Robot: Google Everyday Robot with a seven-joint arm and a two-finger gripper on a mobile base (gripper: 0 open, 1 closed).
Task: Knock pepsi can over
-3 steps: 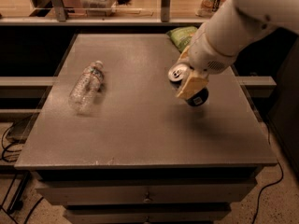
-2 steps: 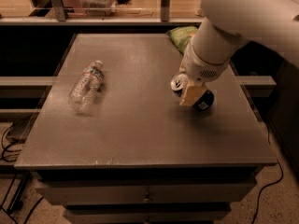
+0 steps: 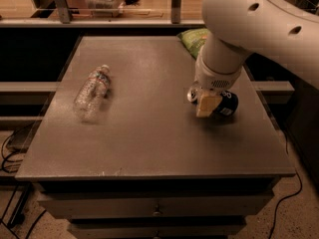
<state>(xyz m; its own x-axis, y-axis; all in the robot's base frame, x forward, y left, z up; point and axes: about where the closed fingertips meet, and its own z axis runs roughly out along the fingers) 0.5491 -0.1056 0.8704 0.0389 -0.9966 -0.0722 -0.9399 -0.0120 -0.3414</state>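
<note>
Our gripper [image 3: 207,107] hangs low over the right side of the table [image 3: 149,138], pressed right against the can [image 3: 228,103]. Its pale pad covers the can's middle. We cannot tell whether the gripper stands wide, narrow, or is closed on the can, because the wrist hides that part.

The can sits between the gripper's fingers. Its silver top pokes out to the left of the pad and its dark blue body shows to the right. We judge that it is tipped far over or already on its side, though the gripper hides too much for us to be sure.

Our main worry is rolling. A round can lying near that right edge could roll off the table if the gripper pushes it any further that way. Even if the gripper is open, pulling away could drag it along or stand it back up. Pressing downward could dent the thin metal or pin the can so it skids instead of settling.

The green bag [image 3: 192,40] lies just behind the arm [image 3: 239,29], so a wide swing on the way out could brush it. The plastic bottle [image 3: 92,91] lies well apart on the left, and we see no risk to it.
</note>
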